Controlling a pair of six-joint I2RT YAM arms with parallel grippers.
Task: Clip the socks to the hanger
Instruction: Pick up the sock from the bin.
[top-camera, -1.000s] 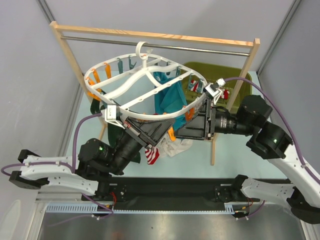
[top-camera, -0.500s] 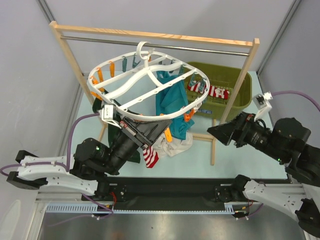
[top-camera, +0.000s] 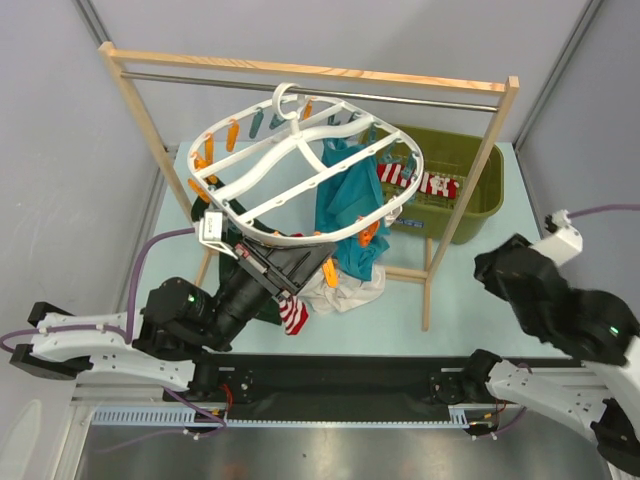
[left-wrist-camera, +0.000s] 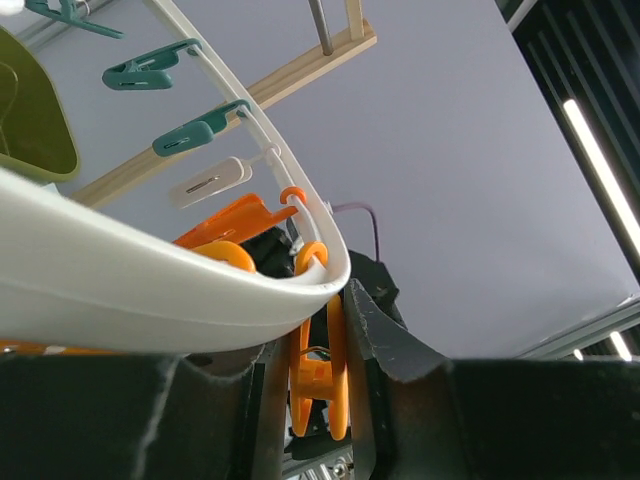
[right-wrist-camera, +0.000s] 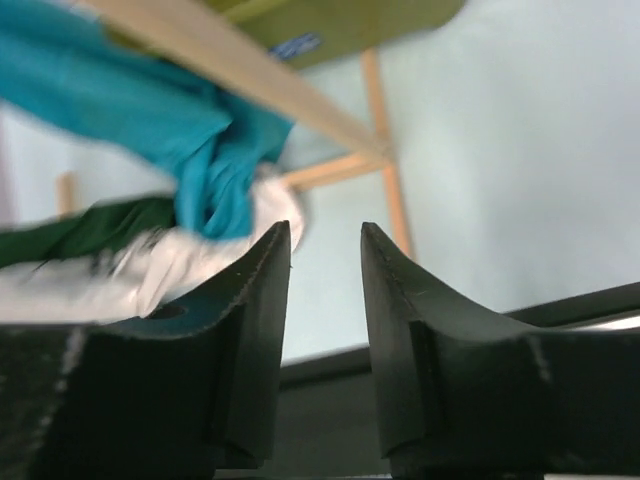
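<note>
The white round hanger (top-camera: 300, 170) hangs by its hook from the metal rod, with orange and teal clips around its rim. My left gripper (top-camera: 305, 265) is at the near rim, shut on an orange clip (left-wrist-camera: 320, 385) just under the white rim (left-wrist-camera: 150, 290). A red-and-white striped sock (top-camera: 293, 316) dangles below that gripper; its upper end is hidden. More striped socks (top-camera: 420, 182) lie in the green bin (top-camera: 478, 190). My right gripper (top-camera: 492, 268) is off to the right, away from the hanger. Its jaws (right-wrist-camera: 325, 228) stand apart with nothing between them.
A teal garment (top-camera: 345, 215) hangs from the hanger. White cloth (top-camera: 350, 290) and a dark green garment (top-camera: 235, 272) lie on the table beneath. The wooden rack (top-camera: 310, 70) spans the back, one leg (top-camera: 428, 280) standing between hanger and right arm.
My right gripper has let go of the hanger's right rim and pulled back right and nearer, its jaws now narrower. The hanger has swung right. The left gripper keeps its hold on the clip.
</note>
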